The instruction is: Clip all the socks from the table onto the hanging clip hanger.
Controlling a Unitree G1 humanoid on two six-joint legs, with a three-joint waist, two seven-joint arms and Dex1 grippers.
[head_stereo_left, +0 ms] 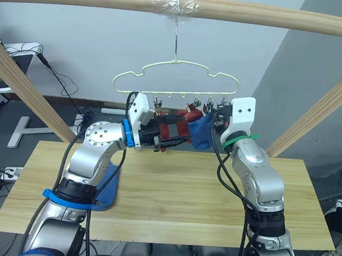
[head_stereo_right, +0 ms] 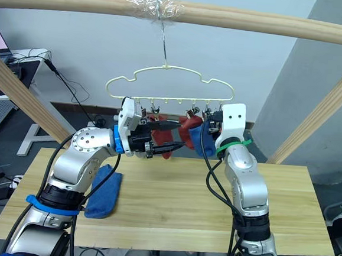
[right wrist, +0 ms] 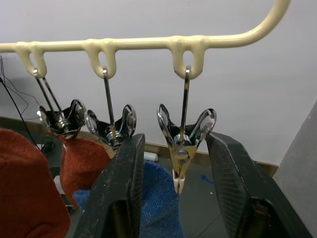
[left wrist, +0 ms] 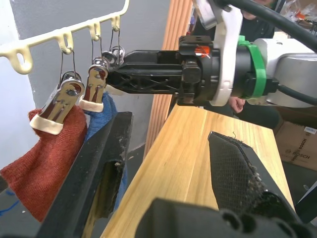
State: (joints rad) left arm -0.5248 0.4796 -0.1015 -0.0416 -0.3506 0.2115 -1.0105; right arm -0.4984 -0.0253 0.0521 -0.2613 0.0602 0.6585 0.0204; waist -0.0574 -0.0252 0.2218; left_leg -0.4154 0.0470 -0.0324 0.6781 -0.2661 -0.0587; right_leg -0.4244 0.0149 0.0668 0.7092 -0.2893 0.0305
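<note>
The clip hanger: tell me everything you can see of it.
The clip hanger is a thin pale yellow-green wire frame. Its metal hook goes up to a taped spot on the wooden pole, so it hangs above the table. Small loops along its lower bar carry shiny metal clips with pale tips. Two rust-red socks and a blue sock hang from clips. The right gripper has its open fingers either side of one empty clip; the left gripper is open close by.
</note>
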